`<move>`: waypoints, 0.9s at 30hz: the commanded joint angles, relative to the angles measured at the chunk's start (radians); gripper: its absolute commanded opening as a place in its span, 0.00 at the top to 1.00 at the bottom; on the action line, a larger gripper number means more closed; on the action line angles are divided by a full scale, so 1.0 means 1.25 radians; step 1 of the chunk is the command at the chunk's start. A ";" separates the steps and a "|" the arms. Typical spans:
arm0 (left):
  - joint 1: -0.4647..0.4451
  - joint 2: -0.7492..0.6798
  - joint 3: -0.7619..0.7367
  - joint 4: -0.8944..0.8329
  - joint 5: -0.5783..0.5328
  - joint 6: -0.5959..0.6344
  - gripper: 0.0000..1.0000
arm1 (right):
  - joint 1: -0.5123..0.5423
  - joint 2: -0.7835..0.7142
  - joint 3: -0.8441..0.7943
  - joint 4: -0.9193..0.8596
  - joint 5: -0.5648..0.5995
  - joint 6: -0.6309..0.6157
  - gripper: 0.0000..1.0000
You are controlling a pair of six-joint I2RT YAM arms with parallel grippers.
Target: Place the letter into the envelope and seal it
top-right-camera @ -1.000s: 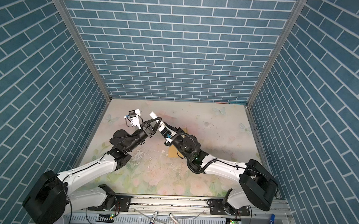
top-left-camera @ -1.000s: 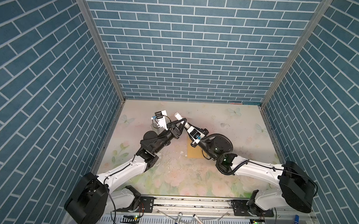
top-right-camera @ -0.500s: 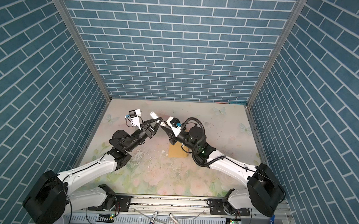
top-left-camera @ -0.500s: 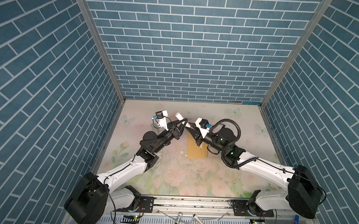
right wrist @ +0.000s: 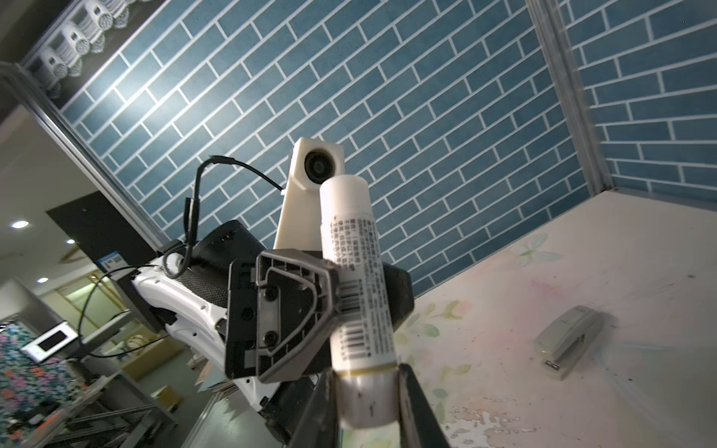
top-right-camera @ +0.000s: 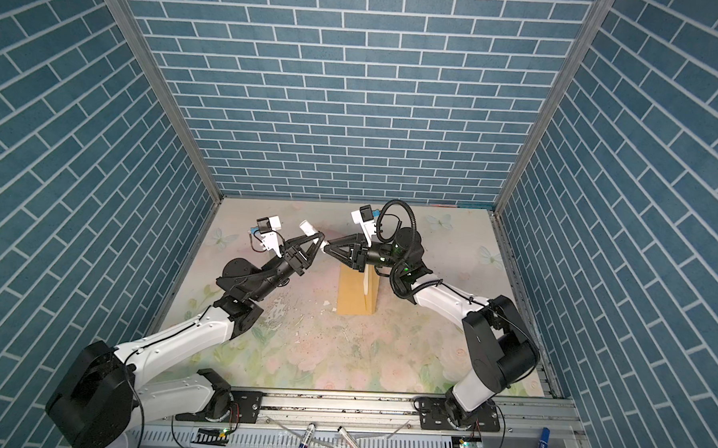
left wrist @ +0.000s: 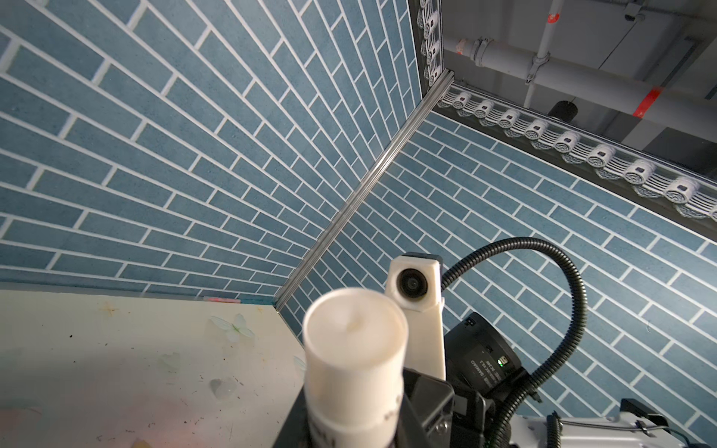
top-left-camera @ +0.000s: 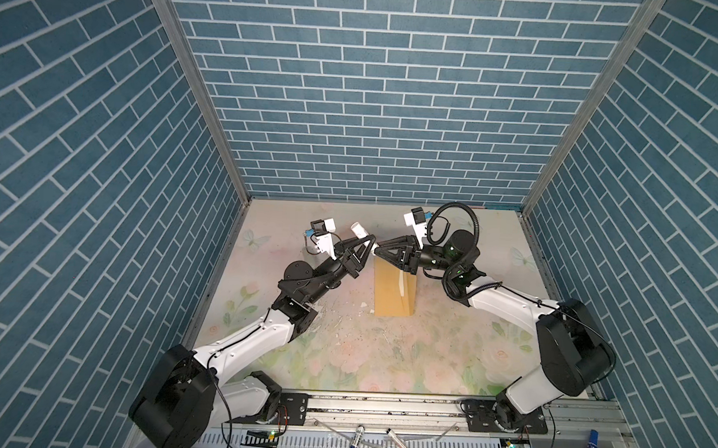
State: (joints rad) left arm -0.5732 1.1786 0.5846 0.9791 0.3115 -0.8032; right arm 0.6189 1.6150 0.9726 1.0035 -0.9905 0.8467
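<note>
The right hand had just turned at the wrist. A moment before, it was over the envelope [top-left-camera: 391, 295]. Now it was still in almost the same place, but pointed to the left, tip against tip with the left hand [top-left-camera: 369, 248]. The left arm had almost not moved.

Between the two hands, near the middle of both top views and above the table [top-left-camera: 447, 353], was a white glue stick [right wrist: 351, 267]. In the right wrist view the left hand was clamped around the middle of the tube, on the barcode. The right hand's two dark fingers [right wrist: 417, 407] were closed on the tube's end, beyond a thin yellowish ring. I judged that this end was the cap and that the hands were about to pull or twist it off. Whether it was already loose I could not tell.

The envelope lay flat on the table, just below the hands in the frame, and it seemed that neither hand touched it. A thin pale strip showed on it, but I could not say if this was the letter's edge. No separate letter lay on the table, so I supposed it was already inside and only the gluing and closing remained.
</note>
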 commanded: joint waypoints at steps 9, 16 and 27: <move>-0.007 0.009 0.001 0.030 0.038 0.009 1.00 | -0.037 0.017 0.057 0.102 0.054 0.161 0.82; -0.005 0.000 0.003 -0.015 -0.015 -0.024 1.00 | -0.004 -0.151 -0.072 -0.081 0.260 -0.247 0.52; -0.002 0.000 0.006 -0.025 -0.026 -0.041 1.00 | 0.180 -0.288 -0.169 -0.219 0.678 -0.825 0.49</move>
State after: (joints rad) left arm -0.5762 1.1889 0.5846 0.9363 0.2825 -0.8532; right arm 0.8185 1.2552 0.7891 0.7712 -0.3180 0.0647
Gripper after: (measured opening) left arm 0.278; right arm 0.512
